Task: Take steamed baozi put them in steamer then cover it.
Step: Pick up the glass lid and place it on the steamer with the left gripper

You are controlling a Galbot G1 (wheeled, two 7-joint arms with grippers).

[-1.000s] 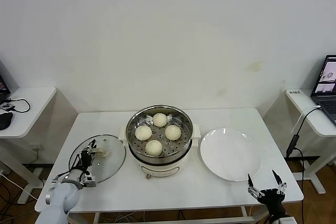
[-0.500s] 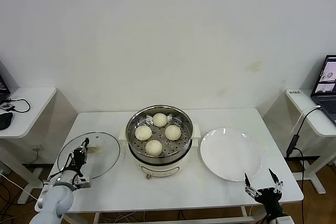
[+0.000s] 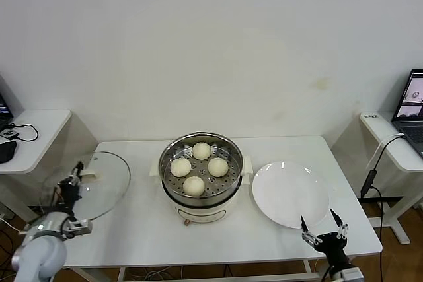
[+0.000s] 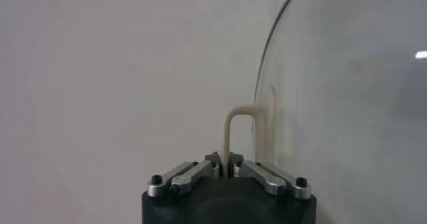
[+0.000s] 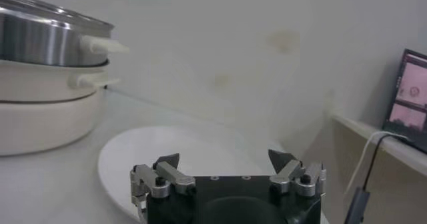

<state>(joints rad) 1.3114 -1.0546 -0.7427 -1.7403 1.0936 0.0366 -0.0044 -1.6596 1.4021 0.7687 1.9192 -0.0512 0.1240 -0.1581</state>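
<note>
Several cream-white baozi [image 3: 193, 185] lie on the perforated tray inside the steel steamer [image 3: 170, 191] at the table's middle. My left gripper [image 3: 74, 177] is shut on the cream handle [image 4: 238, 132] of the glass cover [image 3: 99, 186] and holds it lifted and tilted over the table's left edge, left of the steamer. In the left wrist view the cover [image 4: 347, 99] stands on edge beside my left gripper [image 4: 228, 168]. My right gripper [image 3: 321, 226] is open and empty at the front right, near the plate's front rim; it shows open in the right wrist view [image 5: 225, 160].
A bare white plate [image 3: 291, 193] lies right of the steamer; it also shows in the right wrist view [image 5: 167, 159], with the steamer [image 5: 47, 42] beyond it. Side desks stand at far left [image 3: 33, 130] and far right, the right one with a laptop [image 3: 413, 107].
My left gripper has lifted the cover off the table and carried it leftward, tilting it up. My right gripper has shifted slightly left toward the plate's front rim.
</note>
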